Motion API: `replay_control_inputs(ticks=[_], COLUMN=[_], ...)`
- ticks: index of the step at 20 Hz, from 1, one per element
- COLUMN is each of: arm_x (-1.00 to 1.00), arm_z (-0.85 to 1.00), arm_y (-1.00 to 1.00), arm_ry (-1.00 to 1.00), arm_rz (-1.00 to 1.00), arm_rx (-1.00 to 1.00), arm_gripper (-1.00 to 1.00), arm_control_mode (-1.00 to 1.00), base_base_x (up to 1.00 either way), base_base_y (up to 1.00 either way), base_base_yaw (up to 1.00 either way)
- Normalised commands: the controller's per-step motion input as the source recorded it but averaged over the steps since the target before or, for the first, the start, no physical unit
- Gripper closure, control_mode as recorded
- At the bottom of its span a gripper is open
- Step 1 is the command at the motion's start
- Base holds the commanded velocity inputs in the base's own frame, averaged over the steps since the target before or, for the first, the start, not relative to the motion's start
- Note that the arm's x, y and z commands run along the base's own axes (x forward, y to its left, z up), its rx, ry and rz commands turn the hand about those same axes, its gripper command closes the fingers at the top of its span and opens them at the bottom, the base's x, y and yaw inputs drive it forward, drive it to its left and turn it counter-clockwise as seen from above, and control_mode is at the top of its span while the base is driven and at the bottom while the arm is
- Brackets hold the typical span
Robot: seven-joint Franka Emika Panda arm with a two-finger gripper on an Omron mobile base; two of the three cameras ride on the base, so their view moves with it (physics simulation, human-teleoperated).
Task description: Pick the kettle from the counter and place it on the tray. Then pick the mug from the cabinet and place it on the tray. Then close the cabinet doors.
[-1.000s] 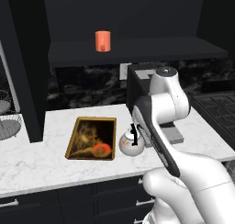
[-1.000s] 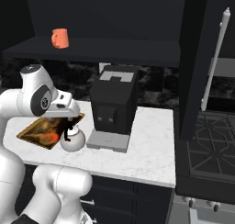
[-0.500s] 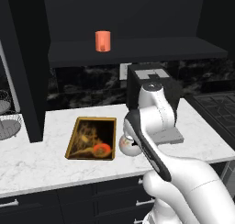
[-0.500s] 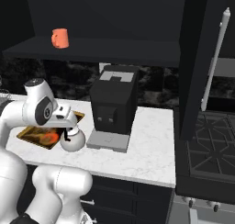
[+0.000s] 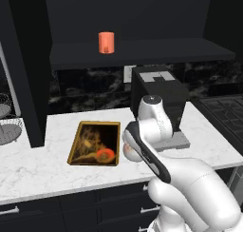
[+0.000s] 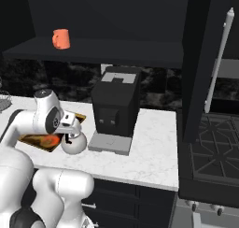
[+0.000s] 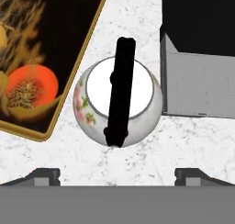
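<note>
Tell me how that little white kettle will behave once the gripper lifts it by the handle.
The kettle is round-bellied and sits on the counter, so a sideways nudge would probably make it roll or rock. Its thin black arched handle likely lets the body swing under the open gripper. The glossy, ceramic-looking shell seems fragile.

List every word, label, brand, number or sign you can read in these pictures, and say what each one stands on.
None: no readable text stands anywhere in these views.
Small round white kettle with a black arched handle: pink and green flower painting on its side, no letters.
Shallow rectangular tray with a golden-brown rim: gold plant pattern and an orange round mark, no writing.
Large black boxy machine: two small dark spots on its front, too small to tell.
Plain salmon-orange cylindrical mug: bare.
</note>
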Motion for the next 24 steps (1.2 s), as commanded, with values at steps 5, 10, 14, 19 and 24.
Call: replay_control_inputs(ticks=[5, 10, 14, 19, 24], arm_x=[0.32, 0.28, 0.17, 0.07, -0.01], arm_z=[-0.24, -0.13, -0.11, -0.09, -0.05], arm_y=[0.0, 0.0, 0.01, 0.01, 0.05], arm_ry=[0.0, 0.0, 0.0, 0.0, 0.0], arm_rz=[0.0, 0.0, 0.0, 0.0, 0.0], arm_rx=[0.0, 0.0, 0.0, 0.0, 0.0], arm_gripper=[-1.0, -1.0, -1.0, -1.0, 1.0], arm_control_mode=[-1.0, -1.0, -1.0, -1.0, -1.0], base_base_x=[0.0, 0.0, 0.0, 0.0, 0.0], base_base_y=[0.0, 0.0, 0.0, 0.0, 0.0], base_base_yaw=[0.0, 0.0, 0.0, 0.0, 0.0])
